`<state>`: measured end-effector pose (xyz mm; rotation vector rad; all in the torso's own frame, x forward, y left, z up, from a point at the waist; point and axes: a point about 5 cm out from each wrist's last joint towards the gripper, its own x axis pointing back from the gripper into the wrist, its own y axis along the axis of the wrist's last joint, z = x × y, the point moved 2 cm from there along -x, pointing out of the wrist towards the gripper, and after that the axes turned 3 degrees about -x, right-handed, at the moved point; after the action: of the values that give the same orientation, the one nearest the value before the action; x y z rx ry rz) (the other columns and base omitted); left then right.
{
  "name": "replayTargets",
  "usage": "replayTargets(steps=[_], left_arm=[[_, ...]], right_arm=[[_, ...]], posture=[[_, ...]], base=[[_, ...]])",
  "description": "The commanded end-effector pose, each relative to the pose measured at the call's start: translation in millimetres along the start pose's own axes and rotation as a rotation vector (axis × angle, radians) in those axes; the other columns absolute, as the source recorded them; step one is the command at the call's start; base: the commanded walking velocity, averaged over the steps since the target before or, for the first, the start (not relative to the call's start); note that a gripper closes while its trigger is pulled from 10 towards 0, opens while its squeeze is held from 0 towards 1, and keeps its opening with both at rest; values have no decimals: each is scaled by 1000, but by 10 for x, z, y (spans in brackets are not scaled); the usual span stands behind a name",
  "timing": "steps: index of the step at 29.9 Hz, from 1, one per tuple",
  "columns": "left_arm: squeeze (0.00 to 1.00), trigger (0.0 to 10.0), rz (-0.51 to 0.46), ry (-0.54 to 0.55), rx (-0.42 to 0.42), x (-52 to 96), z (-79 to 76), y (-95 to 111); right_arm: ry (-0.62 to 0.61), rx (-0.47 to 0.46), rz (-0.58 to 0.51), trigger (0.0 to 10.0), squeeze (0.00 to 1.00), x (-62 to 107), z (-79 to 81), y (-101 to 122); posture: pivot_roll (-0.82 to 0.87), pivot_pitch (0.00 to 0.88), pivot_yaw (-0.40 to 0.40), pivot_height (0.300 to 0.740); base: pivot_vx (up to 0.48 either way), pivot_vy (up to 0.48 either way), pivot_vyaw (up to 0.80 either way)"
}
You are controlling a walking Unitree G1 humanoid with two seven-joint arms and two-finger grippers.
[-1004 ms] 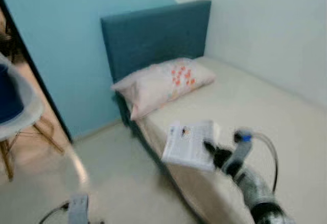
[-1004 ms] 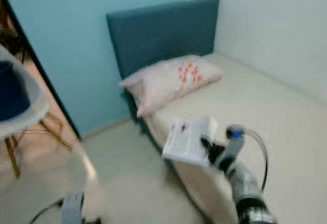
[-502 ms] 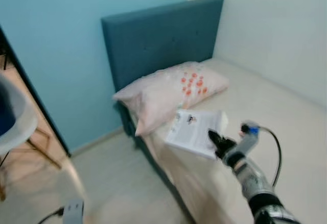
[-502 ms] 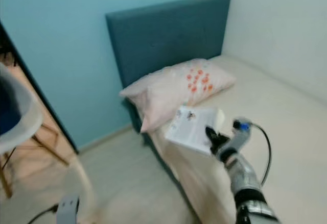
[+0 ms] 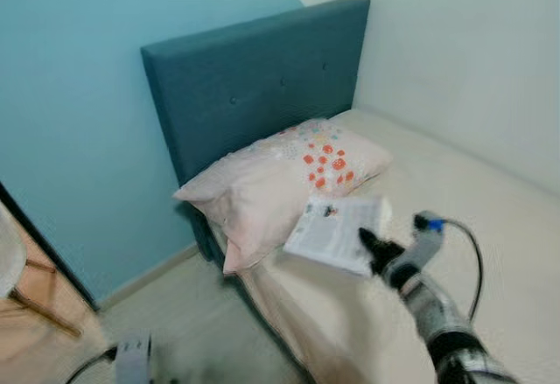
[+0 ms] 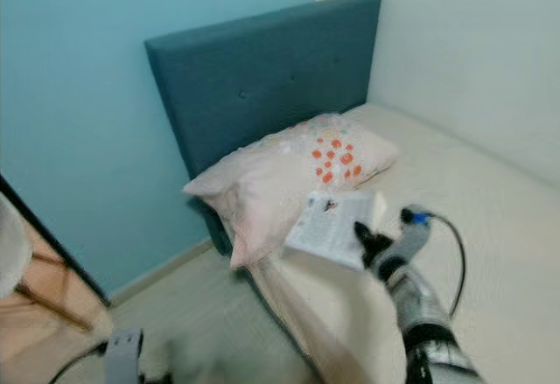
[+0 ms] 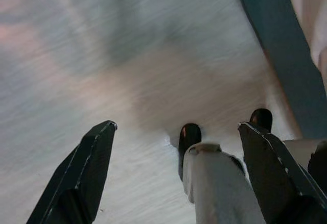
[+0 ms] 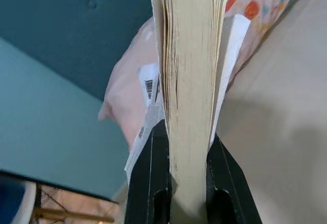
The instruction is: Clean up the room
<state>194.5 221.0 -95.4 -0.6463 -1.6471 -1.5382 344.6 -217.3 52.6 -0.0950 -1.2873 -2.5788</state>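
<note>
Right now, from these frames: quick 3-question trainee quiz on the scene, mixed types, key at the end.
1. True or false: the right pincer is shut on the book.
2. Multiple choice: the pillow lies
A) on the floor
B) on the bed, against the blue headboard
C) on a chair
3. Fill in: the left pincer hangs with its fingers apart, over the ____.

Key:
1. True. The right wrist view shows the page block clamped between both fingers.
2. B
3. Floor, beside the bed.
</note>
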Motion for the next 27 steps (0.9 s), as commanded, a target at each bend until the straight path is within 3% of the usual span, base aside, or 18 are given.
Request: replayTargets(steps=[1,7,9,11,15,16,17,18,19,27], left_arm=[[0,10000,49,32,5,25,79,-149],[0,10000,35,42,12,24,90,-127],[0,10000,-15,39,-22,5,95,22],[0,10000,-15,39,-22,5,95,22],[0,10000,-124,41,-14,-16,114,341],[0,10000,-174,57,2,-13,168,482],[0,10000,-174,57,2,-13,168,482],[0,10000,-250,86,28,6,270,707],[0,10000,-277,96,37,16,312,791],[0,10000,-398,130,37,87,484,1190]], right_arm=[[39,-51,8,10000,0,-26,65,-27],[36,-108,-26,10000,0,-35,54,55],[12,-129,-44,10000,0,-31,19,94],[12,-129,-44,10000,0,-31,19,94],[-24,-153,-62,10000,0,5,-69,157],[-44,-166,-80,10000,0,30,-122,204],[-44,-166,-80,10000,0,30,-122,204],[-71,-197,-115,10000,0,67,-197,285],[-78,-212,-129,10000,0,80,-221,316],[-101,-263,-169,10000,0,111,-290,405]], posture=[[-84,0,-11,701],[-82,0,-12,676],[-80,0,-14,661],[-80,0,-14,656],[-71,0,-21,636],[-69,0,-21,631],[-69,0,-21,631],[-67,0,-22,621],[-67,0,-22,616],[-54,0,-17,586]], base=[[0,0,0],[0,0,0],[0,0,0],[0,0,0],[0,0,0],[0,0,0],[0,0,0],[0,0,0],[0,0,0],[0,0,0]])
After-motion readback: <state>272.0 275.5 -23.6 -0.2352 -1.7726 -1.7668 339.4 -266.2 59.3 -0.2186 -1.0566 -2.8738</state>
